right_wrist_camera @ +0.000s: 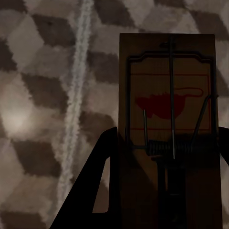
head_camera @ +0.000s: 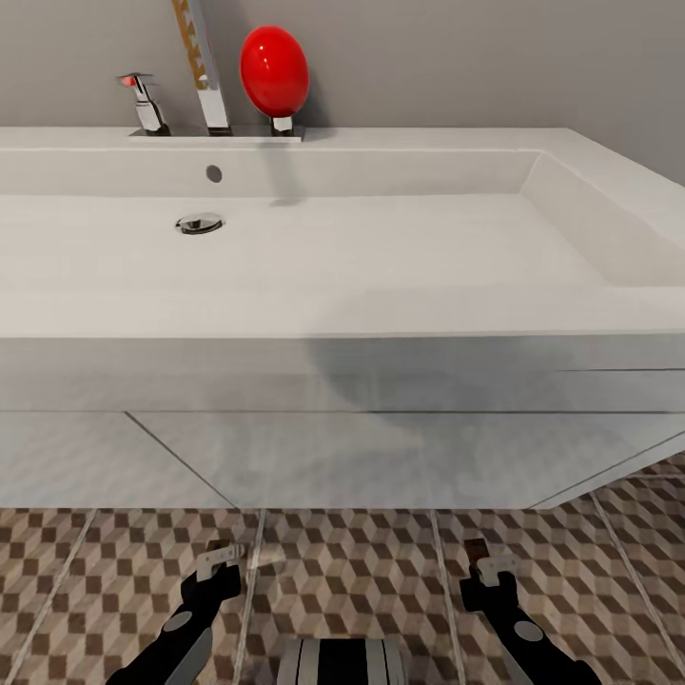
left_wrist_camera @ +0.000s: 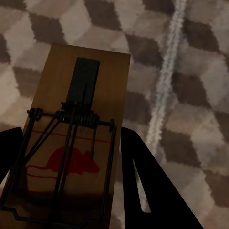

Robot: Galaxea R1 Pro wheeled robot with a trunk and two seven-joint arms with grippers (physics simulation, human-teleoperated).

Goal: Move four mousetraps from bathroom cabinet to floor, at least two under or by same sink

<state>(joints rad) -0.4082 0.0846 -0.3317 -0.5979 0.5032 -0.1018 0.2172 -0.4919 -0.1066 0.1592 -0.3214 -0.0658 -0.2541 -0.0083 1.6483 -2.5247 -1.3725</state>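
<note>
You face a wide, white, matte rectangular sink (head_camera: 381, 276) with a shallow flat basin, a round chrome drain (head_camera: 200, 224) and a chrome faucet (head_camera: 145, 105) on its rear ledge, beside a glossy red egg-shaped object (head_camera: 274, 71) on a short stem. Below the sink, the bathroom floor (head_camera: 381, 580) shows large square tiles printed with a brown, beige and white cube pattern, divided by pale grout lines.

Your left gripper (head_camera: 221, 557) hangs low over the tiles, its dark fingers (left_wrist_camera: 143, 181) closed on the edges of a mousetrap (left_wrist_camera: 78, 138): a flat tan wooden board with black wire spring, bar and a red mouse print. Your right gripper (head_camera: 487, 561) does likewise, its fingers (right_wrist_camera: 98, 191) clamping a second mousetrap (right_wrist_camera: 169, 124) of the same make. Both traps are held above the floor, in front of the sink.
</note>
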